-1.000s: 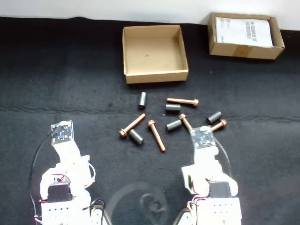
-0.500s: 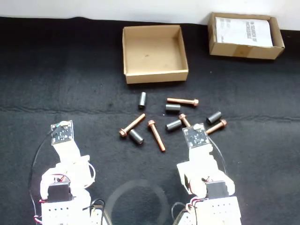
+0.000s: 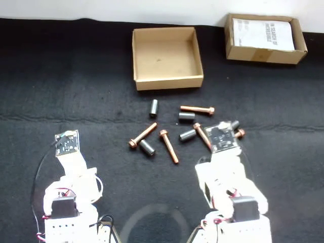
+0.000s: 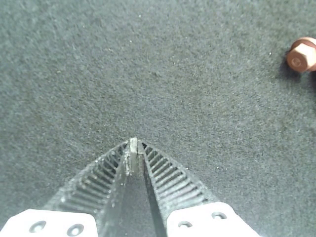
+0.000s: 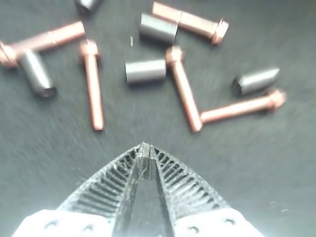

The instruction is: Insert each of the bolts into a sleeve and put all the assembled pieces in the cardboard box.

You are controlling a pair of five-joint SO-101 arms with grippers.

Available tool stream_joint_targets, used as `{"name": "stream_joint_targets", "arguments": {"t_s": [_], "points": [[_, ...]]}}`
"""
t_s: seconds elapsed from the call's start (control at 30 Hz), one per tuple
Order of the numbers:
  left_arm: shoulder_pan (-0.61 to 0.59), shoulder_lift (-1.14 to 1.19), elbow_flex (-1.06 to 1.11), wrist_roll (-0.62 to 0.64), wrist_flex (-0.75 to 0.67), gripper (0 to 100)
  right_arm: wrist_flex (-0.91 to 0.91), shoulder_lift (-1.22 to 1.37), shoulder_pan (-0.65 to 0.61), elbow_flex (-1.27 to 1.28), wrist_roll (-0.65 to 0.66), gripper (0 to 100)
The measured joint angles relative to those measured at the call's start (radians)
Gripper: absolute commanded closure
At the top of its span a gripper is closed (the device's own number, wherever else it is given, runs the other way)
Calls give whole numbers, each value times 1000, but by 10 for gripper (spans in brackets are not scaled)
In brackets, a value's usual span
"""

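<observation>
Several copper bolts and dark grey sleeves lie loose on the black mat in front of the open cardboard box [image 3: 167, 58]. In the high view the right arm [image 3: 223, 137] hangs over the right end of the pile, covering part of a bolt [image 3: 201, 132] and a sleeve [image 3: 234, 124]. My right gripper [image 5: 144, 147] is shut and holds nothing; ahead of it lie a bolt [image 5: 184, 89], a second bolt [image 5: 242, 107] and a sleeve [image 5: 145, 70]. The left arm [image 3: 67, 143] stands left of the pile. My left gripper [image 4: 134, 144] is shut over bare mat, with one bolt head [image 4: 301, 55] off to the side.
A second cardboard box [image 3: 266, 38] holding a printed sheet stands at the back right. A pale strip beyond the mat's far edge [image 3: 76, 10] runs behind both boxes. Bare mat stretches to the left of the left arm and to the right of the right arm.
The right arm swung slightly left, then forward and to the right, and now covers the right end of the pile. The left arm, bolts and sleeves have not moved.
</observation>
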Motion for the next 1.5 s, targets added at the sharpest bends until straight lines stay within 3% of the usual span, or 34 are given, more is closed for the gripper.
{"name": "stream_joint_targets", "arguments": {"t_s": [0.3,1.27,1.5], "points": [[0,0,0,0,0,965,253,-2,0,-394,0,991],[0,0,0,0,0,963,474,-3,0,-468,0,991],[157,0,0,0,0,963,474,-5,146,-468,0,991]]}}
